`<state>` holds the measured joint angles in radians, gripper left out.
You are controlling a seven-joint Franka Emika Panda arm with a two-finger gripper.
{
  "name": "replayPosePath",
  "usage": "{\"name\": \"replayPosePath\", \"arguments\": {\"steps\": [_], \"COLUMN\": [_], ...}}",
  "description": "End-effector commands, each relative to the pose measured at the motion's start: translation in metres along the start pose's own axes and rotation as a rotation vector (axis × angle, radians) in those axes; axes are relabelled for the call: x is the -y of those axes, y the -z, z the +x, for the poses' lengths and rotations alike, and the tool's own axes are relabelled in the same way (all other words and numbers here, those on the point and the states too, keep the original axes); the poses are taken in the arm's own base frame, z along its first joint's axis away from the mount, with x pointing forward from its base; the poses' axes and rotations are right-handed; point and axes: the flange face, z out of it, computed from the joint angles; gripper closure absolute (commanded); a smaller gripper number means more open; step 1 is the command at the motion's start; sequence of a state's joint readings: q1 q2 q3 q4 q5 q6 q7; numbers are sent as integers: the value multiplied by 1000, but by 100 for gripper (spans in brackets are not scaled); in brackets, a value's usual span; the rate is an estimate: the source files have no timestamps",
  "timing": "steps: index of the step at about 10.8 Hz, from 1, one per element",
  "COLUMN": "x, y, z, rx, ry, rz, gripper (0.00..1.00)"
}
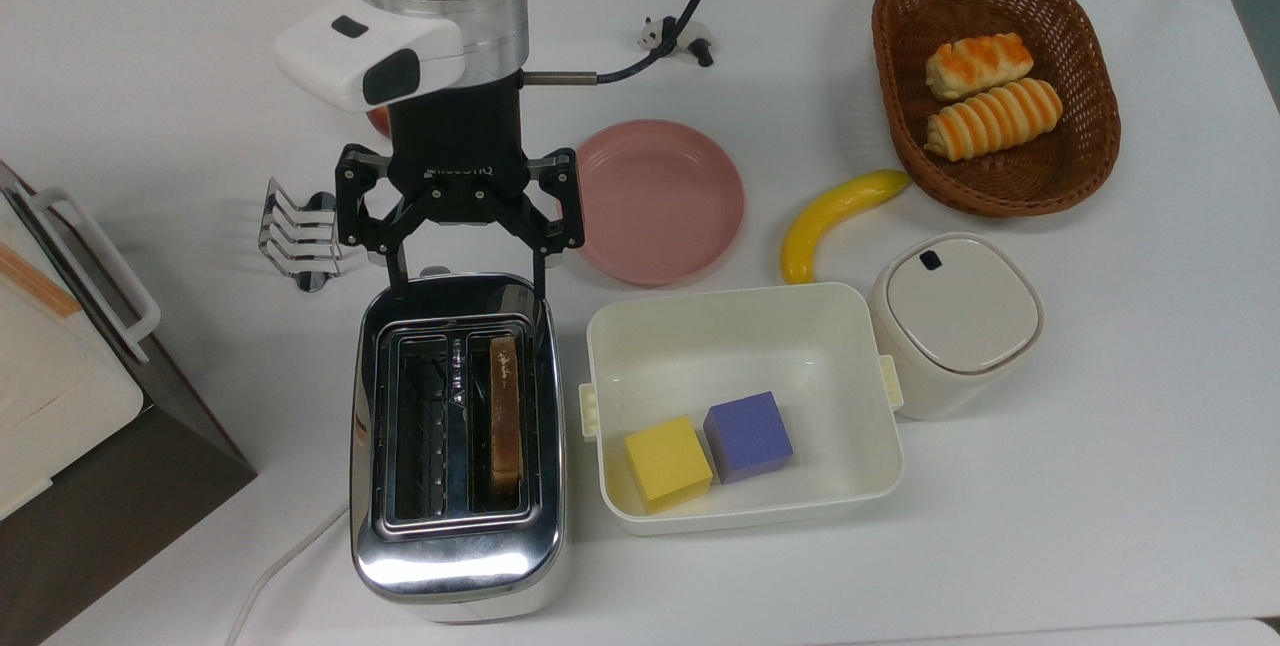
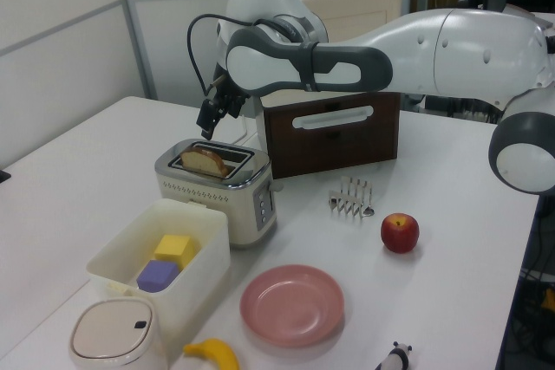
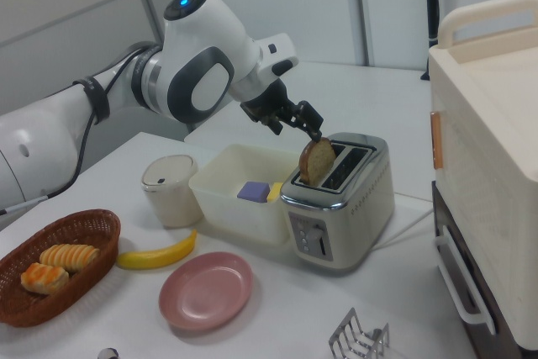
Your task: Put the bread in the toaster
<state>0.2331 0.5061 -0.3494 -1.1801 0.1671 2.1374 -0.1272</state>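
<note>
The bread (image 1: 505, 406) stands on edge in the toaster's slot on the top view's right, free of the gripper. Its rounded top pokes out of the slot in the right view (image 3: 317, 161) and the left view (image 2: 206, 160). The chrome toaster (image 1: 455, 566) sits at the table's near edge in the top view, also seen as toaster (image 2: 217, 192) and toaster (image 3: 336, 208). My gripper (image 1: 466, 281) hangs open just above the toaster's far end, fingers spread wide with nothing between them, seen too as gripper (image 2: 217, 116) and gripper (image 3: 296, 124).
A wire toast rack (image 1: 300, 236) and a pink plate (image 1: 650, 201) flank the gripper. A white tub (image 1: 730, 294) holding yellow and purple cubes sits beside the toaster. Further off are a banana (image 1: 835, 216), lidded jar (image 1: 955, 321), roll basket (image 1: 890, 56), apple (image 2: 400, 232) and brown box (image 1: 120, 456).
</note>
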Motion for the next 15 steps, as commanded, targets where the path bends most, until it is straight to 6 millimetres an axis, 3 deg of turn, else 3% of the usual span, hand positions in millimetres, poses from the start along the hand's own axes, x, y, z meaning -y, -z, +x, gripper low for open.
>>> {"name": "replayPosePath", "arguments": {"steps": [1,2,5,7,10,12,15], "x": [3,-10,-18,-19,-21,-30,-37], "y": [27,48,94,119,119,132,132], "z": [-11,-25,-78,-109,-141,-147,-153], "rx": [26,87,360,414,468,455,473], "ry": [-152,-184,-184,-177,-163,-177,-178], "rz": [-2,-8,25,42,26,31,32], "gripper": [0,0,0,0,0,0,0]}}
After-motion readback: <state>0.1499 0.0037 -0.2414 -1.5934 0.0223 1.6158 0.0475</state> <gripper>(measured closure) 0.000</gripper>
